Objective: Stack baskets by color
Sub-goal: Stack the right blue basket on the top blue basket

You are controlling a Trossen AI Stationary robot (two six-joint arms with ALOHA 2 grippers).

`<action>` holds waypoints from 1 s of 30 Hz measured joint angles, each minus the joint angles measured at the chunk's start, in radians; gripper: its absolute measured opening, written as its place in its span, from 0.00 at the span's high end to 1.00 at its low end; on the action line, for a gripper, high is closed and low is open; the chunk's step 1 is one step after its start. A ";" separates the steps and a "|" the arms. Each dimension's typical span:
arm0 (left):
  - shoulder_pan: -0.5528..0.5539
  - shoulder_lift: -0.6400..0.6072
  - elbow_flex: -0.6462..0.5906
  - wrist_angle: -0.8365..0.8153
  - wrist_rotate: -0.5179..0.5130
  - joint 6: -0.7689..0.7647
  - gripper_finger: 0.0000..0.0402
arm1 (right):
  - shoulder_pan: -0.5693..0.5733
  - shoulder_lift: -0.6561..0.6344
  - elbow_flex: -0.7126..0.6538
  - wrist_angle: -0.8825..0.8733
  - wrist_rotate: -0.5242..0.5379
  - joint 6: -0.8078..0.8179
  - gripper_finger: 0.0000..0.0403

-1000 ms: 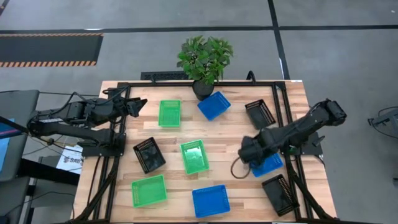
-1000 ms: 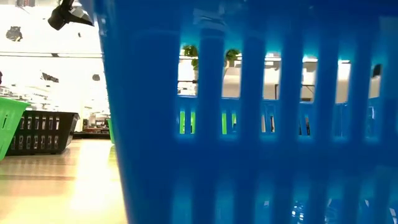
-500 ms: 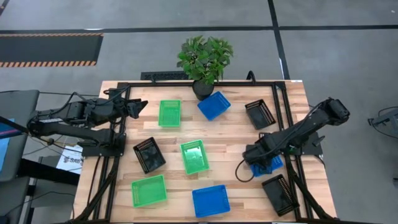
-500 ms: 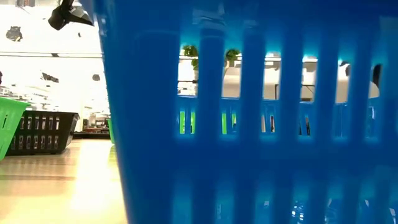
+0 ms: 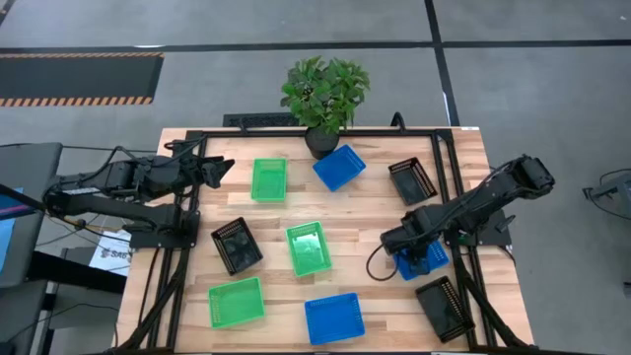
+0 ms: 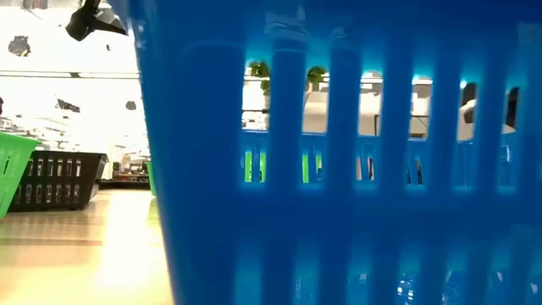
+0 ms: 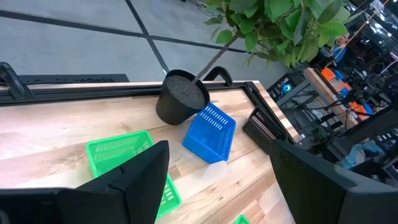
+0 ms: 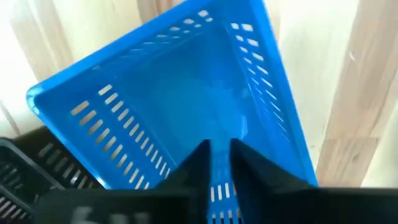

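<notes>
1. I see the right gripper (image 5: 412,258) down on the blue basket (image 5: 426,262) near the counter's (image 5: 375,212) right edge, hemmed by a black basket (image 5: 443,308) just beside it and the black frame rail.
2. In the right wrist view its fingers (image 8: 198,163) are still closing by that basket's slotted wall, a gap between them.
3. The left gripper (image 5: 219,170) hangs spread wide over the counter's far left corner, holding nothing.
4. Open wood lies mid-counter between the green basket (image 5: 308,248) and the right arm.
5. 3 green, 3 blue and 3 black baskets lie apart, none stacked; every 1 I can see into is empty.
6. A potted plant (image 5: 324,95) stands at the far edge, touching another blue basket (image 5: 339,167).
</notes>
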 joint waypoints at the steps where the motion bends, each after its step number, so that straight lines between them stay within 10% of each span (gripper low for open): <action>1: 0.000 0.000 0.000 0.000 -0.005 0.000 0.34 | 0.000 0.000 0.000 0.004 0.000 -0.008 0.90; 16: 0.000 0.000 0.000 0.001 -0.016 -0.005 0.34 | 0.035 -0.078 0.094 0.015 0.012 -0.053 0.92; 30: 0.000 0.000 0.000 0.001 -0.021 -0.006 0.34 | -0.005 -0.160 -0.037 0.074 0.145 -0.140 0.50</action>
